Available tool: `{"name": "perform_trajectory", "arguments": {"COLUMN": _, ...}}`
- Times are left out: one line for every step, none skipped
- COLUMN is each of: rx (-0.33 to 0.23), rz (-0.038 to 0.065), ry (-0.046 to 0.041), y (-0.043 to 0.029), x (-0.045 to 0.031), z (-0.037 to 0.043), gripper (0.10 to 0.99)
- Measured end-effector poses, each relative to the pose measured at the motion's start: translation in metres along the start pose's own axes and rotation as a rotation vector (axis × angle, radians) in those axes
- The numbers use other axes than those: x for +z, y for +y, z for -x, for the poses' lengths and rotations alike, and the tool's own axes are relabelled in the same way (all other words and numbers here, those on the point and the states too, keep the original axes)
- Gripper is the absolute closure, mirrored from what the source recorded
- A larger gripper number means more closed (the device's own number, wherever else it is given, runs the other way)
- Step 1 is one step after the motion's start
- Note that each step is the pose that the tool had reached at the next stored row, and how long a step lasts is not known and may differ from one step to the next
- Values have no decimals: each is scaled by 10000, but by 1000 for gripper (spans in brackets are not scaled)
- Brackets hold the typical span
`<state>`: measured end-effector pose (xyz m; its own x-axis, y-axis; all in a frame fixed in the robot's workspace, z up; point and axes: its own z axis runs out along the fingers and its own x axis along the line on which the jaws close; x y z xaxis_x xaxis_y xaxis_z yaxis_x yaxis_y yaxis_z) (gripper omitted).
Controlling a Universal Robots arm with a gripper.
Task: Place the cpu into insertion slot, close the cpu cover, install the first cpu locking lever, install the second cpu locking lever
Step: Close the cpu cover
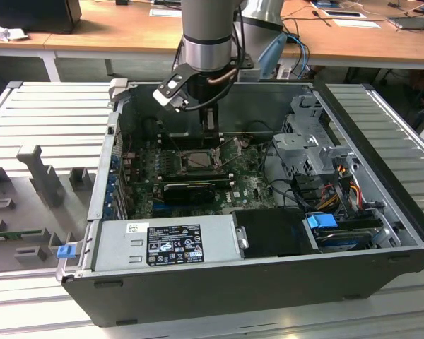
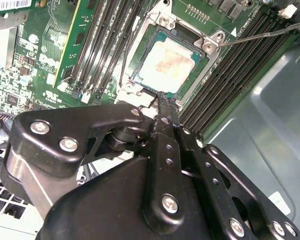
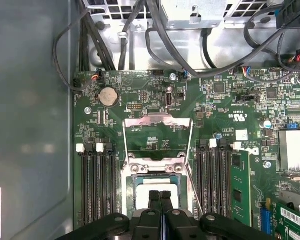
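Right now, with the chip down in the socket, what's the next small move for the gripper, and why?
Probably lift the gripper straight up off the cpu and reach for the cpu cover. The chip looks flat in the insertion slot, the shut fingers sit just over it, and the cover stands open beside the slot, not over the chip.

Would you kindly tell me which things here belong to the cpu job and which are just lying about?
Job: cpu, insertion slot, cpu cover, locking lever, gripper.
Lying about: memory slots, coin battery, power supply, cables.
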<state>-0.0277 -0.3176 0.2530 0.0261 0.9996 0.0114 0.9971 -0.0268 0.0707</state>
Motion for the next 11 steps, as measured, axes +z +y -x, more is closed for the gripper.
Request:
{"name": "perform_trajectory", "arguments": {"rx": 0, "rz": -1, "ry": -2, "y": 13, "x": -1, "z": 0, "gripper": 980}}
{"name": "perform_trajectory", "arguments": {"rx": 0, "rz": -2, "ry": -1, "y": 19, "x": -3, "z": -1, "gripper": 980}}
{"name": "perform_trajectory", "arguments": {"rx": 0, "rz": -3, "ry": -4, "y": 21, "x": -10, "z": -1, "gripper": 980}}
{"name": "perform_trajectory", "arguments": {"rx": 0, "rz": -2, "ry": -2, "y": 22, "x": -18, "z": -2, "gripper": 980}}
{"name": "perform_trajectory", "arguments": {"rx": 0, "rz": -2, "ry": -1, "y": 24, "x": -34, "z": -3, "gripper": 980}}
{"name": "perform_trajectory", "arguments": {"rx": -1, "rz": -2, "ry": -2, "y": 25, "x": -46, "z": -3, "gripper": 980}}
{"name": "perform_trajectory", "arguments": {"rx": -1, "rz": -2, "ry": -1, "y": 25, "x": -54, "z": -4, "gripper": 980}}
{"name": "perform_trajectory", "arguments": {"rx": 0, "rz": -2, "ry": -2, "y": 27, "x": -62, "z": -5, "gripper": 980}}
{"name": "perform_trajectory", "arguments": {"rx": 0, "rz": -1, "ry": 0, "y": 32, "x": -63, "z": -6, "gripper": 980}}
{"name": "perform_trajectory", "arguments": {"rx": 0, "rz": -1, "ry": 1, "y": 39, "x": -65, "z": -6, "gripper": 980}}
{"name": "perform_trajectory", "arguments": {"rx": 0, "rz": -2, "ry": -1, "y": 47, "x": -69, "z": -6, "gripper": 980}}
